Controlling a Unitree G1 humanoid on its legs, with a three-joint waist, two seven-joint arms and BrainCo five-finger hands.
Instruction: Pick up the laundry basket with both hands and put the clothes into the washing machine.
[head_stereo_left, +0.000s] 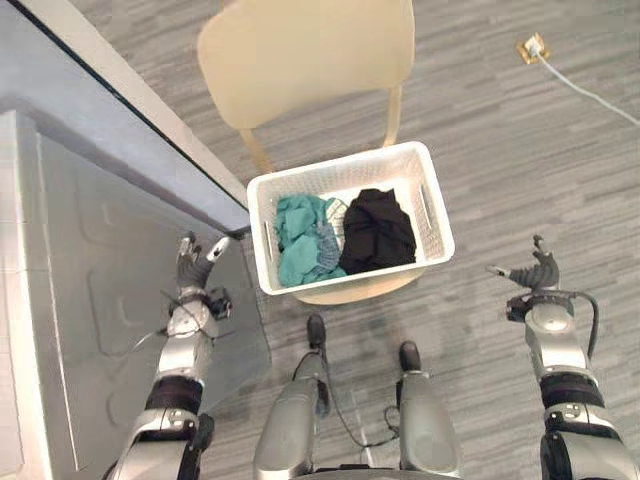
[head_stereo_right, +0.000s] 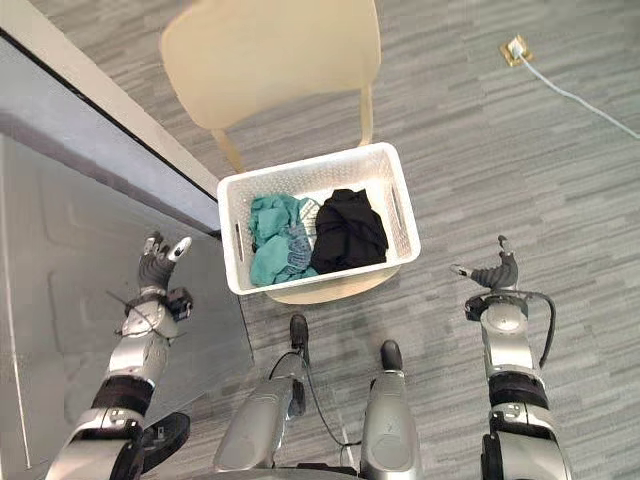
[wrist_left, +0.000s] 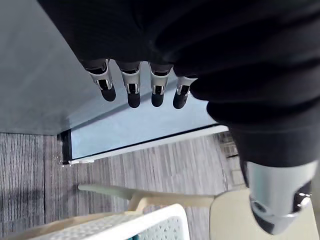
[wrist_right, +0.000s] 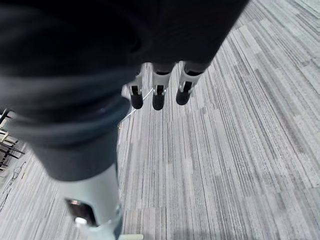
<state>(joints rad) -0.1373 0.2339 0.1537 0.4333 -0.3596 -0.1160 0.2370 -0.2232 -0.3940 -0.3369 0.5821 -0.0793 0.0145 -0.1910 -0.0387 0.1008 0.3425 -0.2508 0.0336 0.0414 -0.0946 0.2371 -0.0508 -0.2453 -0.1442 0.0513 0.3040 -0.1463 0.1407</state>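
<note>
A white perforated laundry basket (head_stereo_left: 432, 215) rests on the seat of a pale wooden chair (head_stereo_left: 300, 50) straight ahead of me. Inside lie a teal garment (head_stereo_left: 300, 240) on the left and a black garment (head_stereo_left: 378, 232) on the right. My left hand (head_stereo_left: 193, 262) hovers open to the basket's left, a short way from its handle slot. My right hand (head_stereo_left: 533, 272) hangs open to the right, further off over the floor. In the left wrist view the straight fingers (wrist_left: 132, 90) point past a corner of the basket (wrist_left: 150, 225). The right wrist view has relaxed fingers (wrist_right: 157, 92) above grey floor.
The washing machine's grey side panel fills the left side, under my left arm. A grey wall panel (head_stereo_left: 110, 130) with a pale edge runs diagonally behind it. A floor socket (head_stereo_left: 533, 46) with a white cable (head_stereo_left: 590, 90) lies at the far right.
</note>
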